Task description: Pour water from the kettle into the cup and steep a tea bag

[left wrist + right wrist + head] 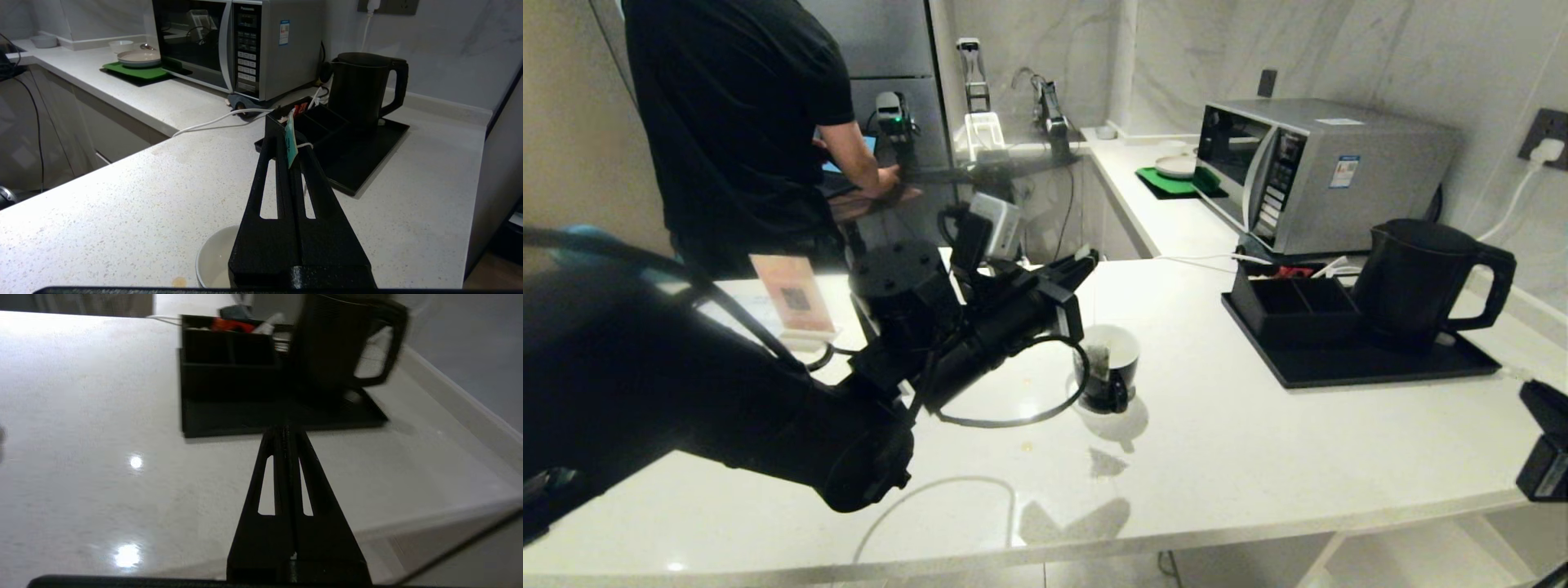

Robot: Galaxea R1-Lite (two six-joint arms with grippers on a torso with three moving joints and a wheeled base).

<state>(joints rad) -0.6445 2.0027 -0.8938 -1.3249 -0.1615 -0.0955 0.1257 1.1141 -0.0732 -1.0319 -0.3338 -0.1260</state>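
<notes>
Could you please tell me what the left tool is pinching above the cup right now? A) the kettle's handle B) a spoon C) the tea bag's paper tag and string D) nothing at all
C: in the left wrist view the left tool is shut on the teal tag, and the tea bag hangs on its string at the cup.

A small kitchenette or pantry with pale marble-look walls. A white speckled stone surface runs in an L along the walls, with cabinet fronts below. A silver microwave stands against the wall beside a wall socket with a white plug in it. Nearby, a black tray carries a black kettle and an organizer box. Farther back, plates rest on a green mat. A person in black stands at the far counter.
</notes>
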